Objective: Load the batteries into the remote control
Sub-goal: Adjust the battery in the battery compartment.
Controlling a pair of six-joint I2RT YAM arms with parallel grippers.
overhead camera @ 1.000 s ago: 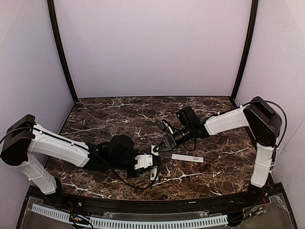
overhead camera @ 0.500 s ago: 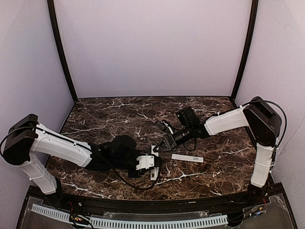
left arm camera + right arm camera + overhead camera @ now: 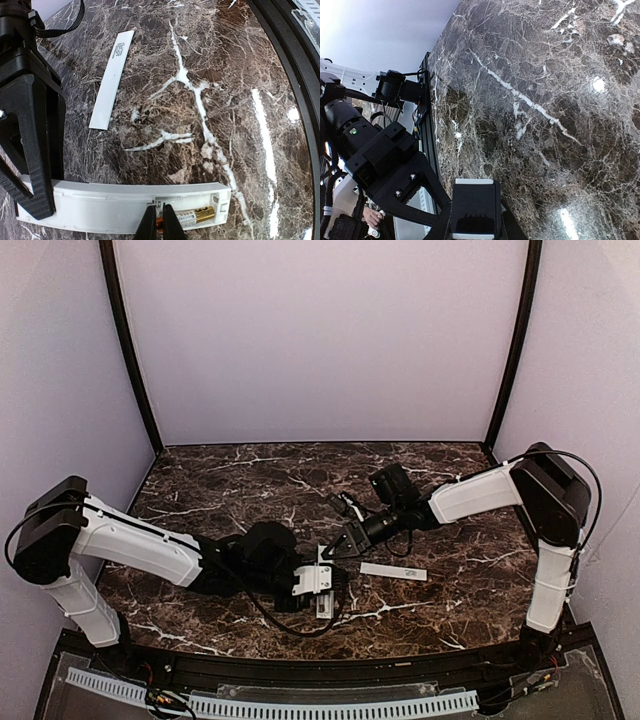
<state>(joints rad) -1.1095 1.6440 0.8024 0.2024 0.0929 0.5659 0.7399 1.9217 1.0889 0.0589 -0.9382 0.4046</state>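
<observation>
The white remote control [image 3: 100, 207] lies on the marble with its battery bay open. A gold and white battery [image 3: 197, 215] lies in the bay. My left gripper [image 3: 160, 222] is closed down on that battery's copper-coloured end, over the bay. In the top view the left gripper [image 3: 322, 590] sits over the remote [image 3: 323, 607]. My right gripper [image 3: 333, 549] is shut on the remote's far end; its dark section [image 3: 474, 205] shows between the right gripper's [image 3: 474, 225] fingers. Those black fingers [image 3: 37, 150] also show in the left wrist view. No other battery is visible.
The thin white cover strip [image 3: 393, 571] with grey print lies on the marble right of the remote, also in the left wrist view [image 3: 112, 80]. The black table rim [image 3: 300, 100] runs close along the near side. Purple walls enclose the back and sides.
My left gripper has moved a little to the right, onto the remote's open bay. The right arm and the cover strip have not moved.
</observation>
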